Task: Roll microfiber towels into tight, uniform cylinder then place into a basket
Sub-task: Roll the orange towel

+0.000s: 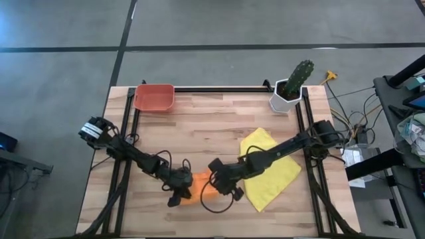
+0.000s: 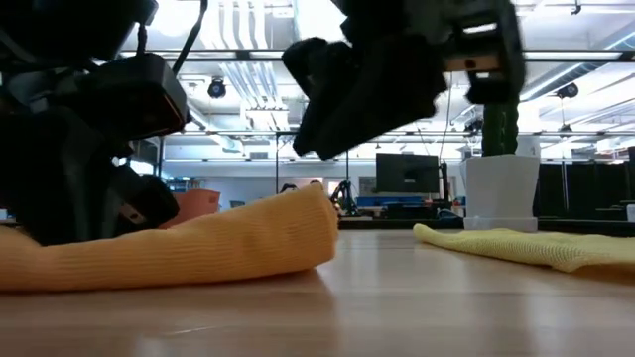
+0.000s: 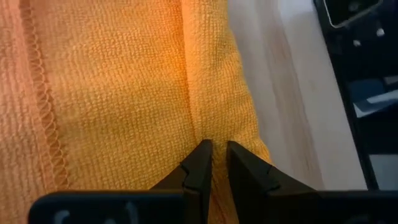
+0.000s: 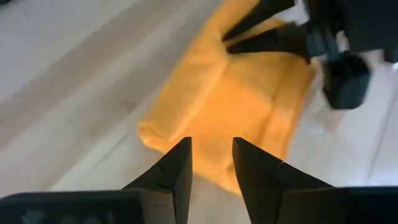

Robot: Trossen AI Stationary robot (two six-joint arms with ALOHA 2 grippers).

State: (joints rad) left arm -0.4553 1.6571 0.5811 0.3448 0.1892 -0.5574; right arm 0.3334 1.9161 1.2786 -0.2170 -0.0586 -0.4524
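Observation:
The orange microfiber towel (image 1: 202, 186) lies folded into a thick strip near the table's front edge, its rounded end (image 2: 313, 233) resting on the wood. My left gripper (image 3: 216, 152) sits low at the towel's left part, shut on a ridge of it. My right gripper (image 4: 211, 149) hangs open above the towel's right end, clear of the cloth (image 4: 230, 99). The yellow towel (image 1: 269, 169) lies spread flat on the table under the right arm. The red-orange basket (image 1: 154, 97) stands at the far left edge. My left gripper pinches a raised fold of the orange towel (image 3: 214, 132) between its two fingertips. The fingers come slanting down from the table's left. How many layers are in the fold I cannot tell. The towel lies slack on the table.
A white hexagonal pot with a green cactus (image 1: 290, 89) stands at the far right corner. Black rails (image 1: 219, 89) run along the table's far edge and sides. Bare wood (image 1: 212, 126) lies between the basket and the towels.

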